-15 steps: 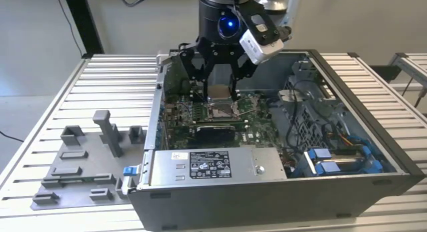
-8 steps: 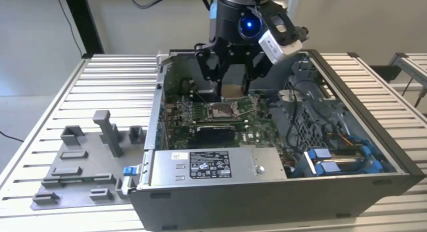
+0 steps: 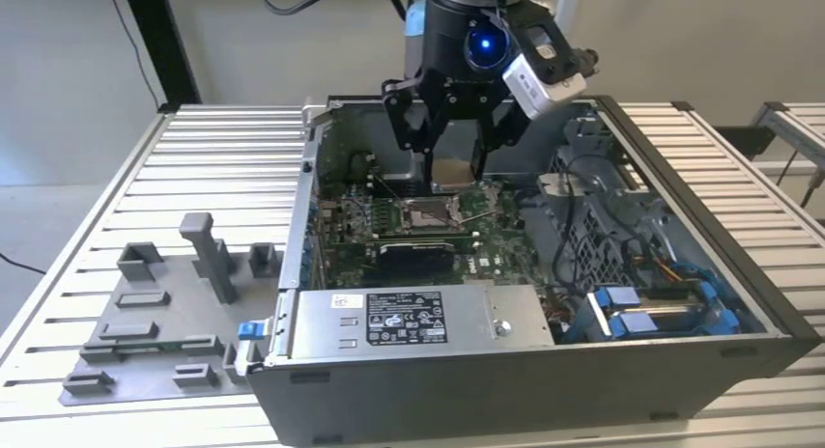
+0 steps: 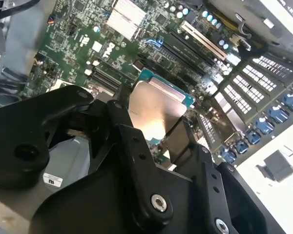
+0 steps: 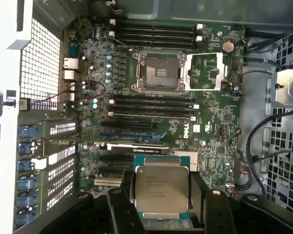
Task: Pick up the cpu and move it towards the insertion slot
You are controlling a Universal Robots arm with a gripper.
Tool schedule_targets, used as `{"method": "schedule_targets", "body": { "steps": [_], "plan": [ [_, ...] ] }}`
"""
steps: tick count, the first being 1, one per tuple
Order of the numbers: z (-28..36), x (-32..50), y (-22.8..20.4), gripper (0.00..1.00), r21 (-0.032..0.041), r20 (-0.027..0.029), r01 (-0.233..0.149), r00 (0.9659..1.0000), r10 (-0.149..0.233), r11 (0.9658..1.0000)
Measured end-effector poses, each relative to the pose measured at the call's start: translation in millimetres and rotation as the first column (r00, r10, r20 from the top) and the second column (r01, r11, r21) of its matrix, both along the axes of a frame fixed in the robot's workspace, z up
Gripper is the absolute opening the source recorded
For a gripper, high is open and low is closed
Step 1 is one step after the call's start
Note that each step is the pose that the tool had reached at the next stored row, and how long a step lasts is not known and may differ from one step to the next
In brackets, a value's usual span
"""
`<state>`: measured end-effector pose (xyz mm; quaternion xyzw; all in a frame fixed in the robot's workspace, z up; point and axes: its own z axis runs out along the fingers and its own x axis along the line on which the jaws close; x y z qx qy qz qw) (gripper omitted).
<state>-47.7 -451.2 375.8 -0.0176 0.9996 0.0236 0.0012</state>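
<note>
Your hand [image 5: 161, 195] clamps the cpu [image 5: 160, 187] by opposite edges: light, rigid, fragile; insertion slot [image 5: 159, 72] ahead.

You see the cpu [image 5: 159, 190] with a brushed, silvery metal face that shines softly, edged in teal board. The gripper [image 5: 160, 204] holding it looks like matt black plastic with bright metal screws. The insertion slot [image 5: 159, 71] has a glossy metal frame. The table [image 3: 232, 149] is ribbed, pale metal.
</note>
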Motion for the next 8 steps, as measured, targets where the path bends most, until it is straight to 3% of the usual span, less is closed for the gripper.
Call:
{"method": "schedule_targets", "body": {
  "steps": [8],
  "plan": [
    [0.0,0.0,0.4,0.0,0.0,0.0001,0.002,1.0,-0.002,1.0]
  ]
}}
